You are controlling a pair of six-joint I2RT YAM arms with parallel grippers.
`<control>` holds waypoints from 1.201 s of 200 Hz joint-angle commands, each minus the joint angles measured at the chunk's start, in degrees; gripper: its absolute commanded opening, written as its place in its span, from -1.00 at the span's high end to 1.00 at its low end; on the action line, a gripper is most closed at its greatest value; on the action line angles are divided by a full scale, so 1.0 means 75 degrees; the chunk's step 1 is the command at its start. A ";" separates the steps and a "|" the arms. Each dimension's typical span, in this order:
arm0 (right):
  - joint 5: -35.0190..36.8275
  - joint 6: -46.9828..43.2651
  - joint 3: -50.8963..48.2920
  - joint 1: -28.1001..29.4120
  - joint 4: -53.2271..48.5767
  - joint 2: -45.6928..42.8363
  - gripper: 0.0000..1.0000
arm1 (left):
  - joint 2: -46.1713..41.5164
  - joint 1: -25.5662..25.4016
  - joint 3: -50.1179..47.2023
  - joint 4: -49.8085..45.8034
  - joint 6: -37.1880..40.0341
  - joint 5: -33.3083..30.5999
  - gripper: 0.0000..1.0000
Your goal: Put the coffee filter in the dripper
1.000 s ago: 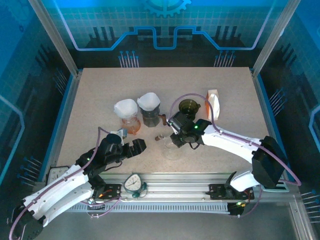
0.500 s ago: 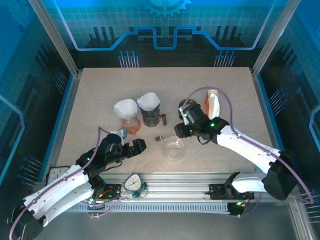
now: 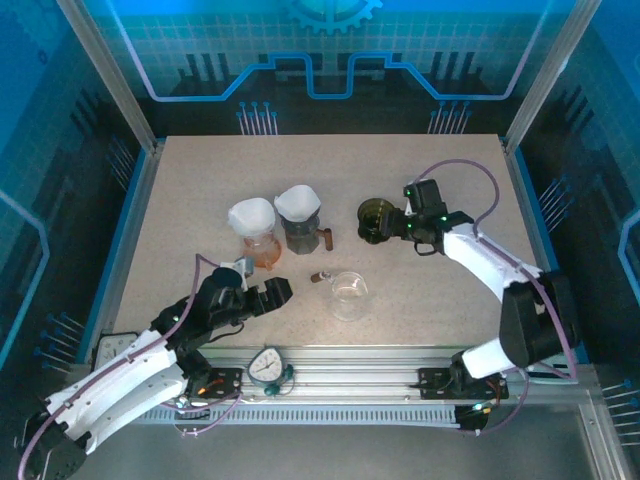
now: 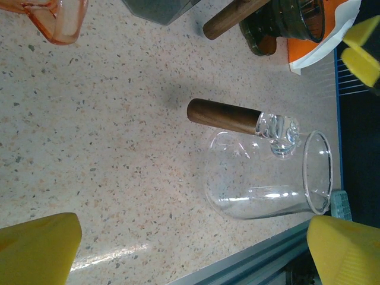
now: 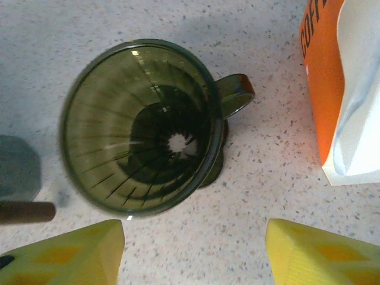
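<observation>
Left filter (image 3: 250,214): white paper cone, open wavy rim, sits in the pink dripper (image 3: 264,250). Right filter (image 3: 297,201): same look, sits in the dark grey dripper (image 3: 300,237). The two drippers stand side by side mid-surface (image 3: 200,180), apparently touching

Green dripper (image 5: 142,127) is to their right, upright. Its ribbed inside is bare down to the centre hole, and its handle points toward the orange-and-white packet (image 5: 338,89) close beside it

Clear glass vessel (image 4: 267,178) with a wooden handle (image 4: 222,116) stands nearer the arms, nothing in it

Right pincer (image 5: 193,255) hangs above the green dripper, fingers well apart, gripping nothing

Left pincer (image 4: 190,255) is spread as wide as it goes and is empty. It faces the glass vessel without touching it, well apart from both filters
</observation>
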 commanded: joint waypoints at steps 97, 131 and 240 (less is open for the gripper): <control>-0.0359 0.0593 0.1321 -0.0357 0.0387 0.1884 -0.05 | -0.0284 -0.0039 -0.0062 -0.0315 -0.0021 -0.0220 -0.98; -0.0411 0.0537 0.1328 -0.0357 0.0333 0.2077 0.20 | -0.0324 -0.0037 -0.0080 -0.0339 -0.0015 -0.0266 -0.98; -0.0849 0.0172 0.0761 -0.0511 0.0087 0.0741 1.00 | -0.0395 -0.0037 0.0029 -0.0437 0.0034 -0.0257 -0.98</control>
